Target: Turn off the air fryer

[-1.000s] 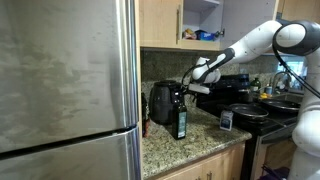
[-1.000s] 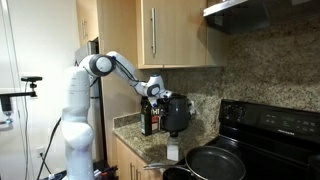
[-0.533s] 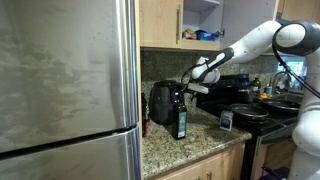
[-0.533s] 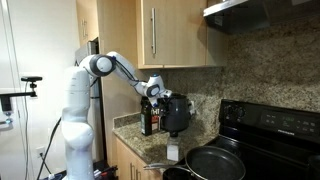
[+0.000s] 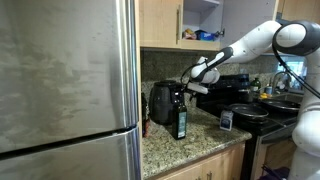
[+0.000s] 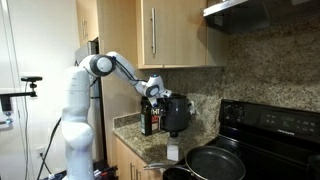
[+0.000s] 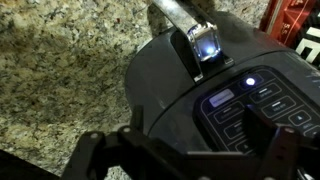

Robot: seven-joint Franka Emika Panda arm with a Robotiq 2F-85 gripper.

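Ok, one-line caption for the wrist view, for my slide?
Open gripper poised over the air fryer, its touch panel lit, granite counter alongside.

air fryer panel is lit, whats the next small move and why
Probably ease the end effector down toward the lit button on the air fryer: the panel glows, and the fingers seem to hover above it.
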